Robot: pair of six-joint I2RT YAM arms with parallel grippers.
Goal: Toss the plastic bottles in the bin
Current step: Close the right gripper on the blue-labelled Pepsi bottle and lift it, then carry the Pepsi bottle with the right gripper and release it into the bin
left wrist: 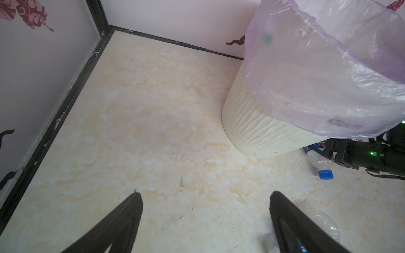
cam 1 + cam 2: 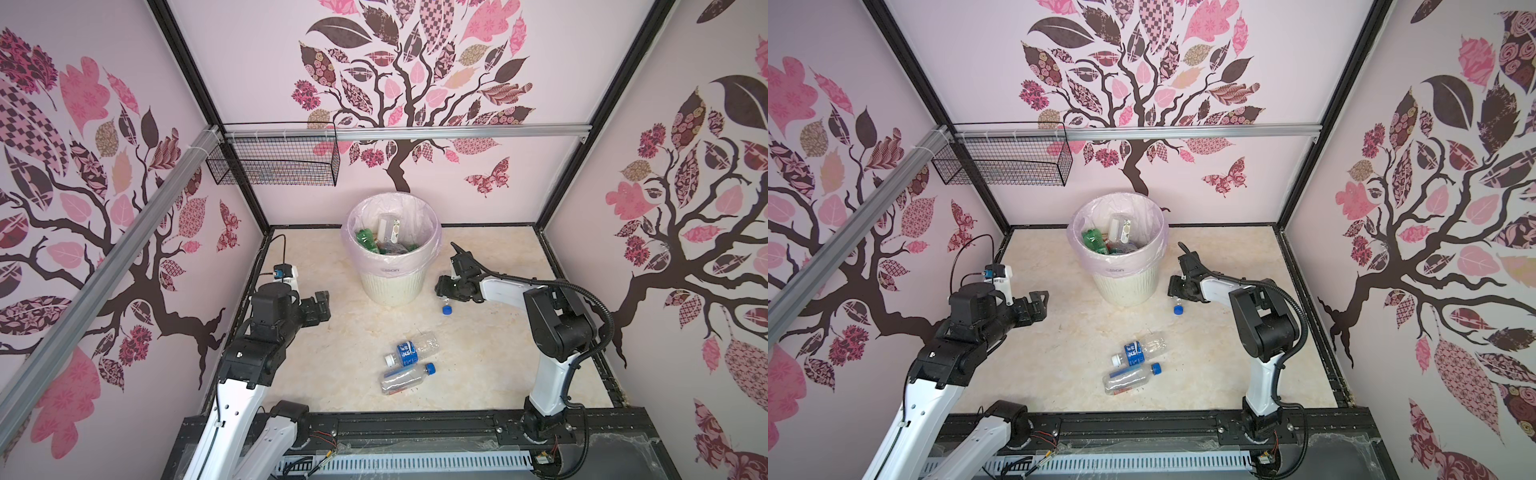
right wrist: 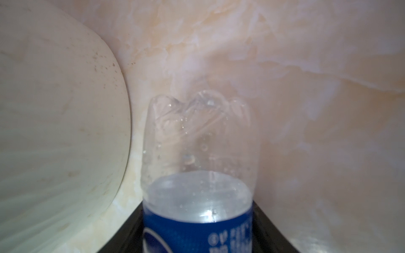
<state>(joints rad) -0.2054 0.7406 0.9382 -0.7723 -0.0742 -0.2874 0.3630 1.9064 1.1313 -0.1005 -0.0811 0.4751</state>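
Right gripper (image 2: 445, 295) clamps bottle (image 2: 446, 308) across its label just right of bin (image 2: 390, 286) in both top views, cap toward frame bottom; left gripper (image 2: 323, 307) wide, empty, farther off.

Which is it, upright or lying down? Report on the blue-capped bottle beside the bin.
Lying down: the blue-capped bottle rests on its side on the floor beside the bin, cap toward the front.

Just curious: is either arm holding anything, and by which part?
The right gripper clasps a blue-capped bottle around its labelled middle; the left gripper holds nothing.
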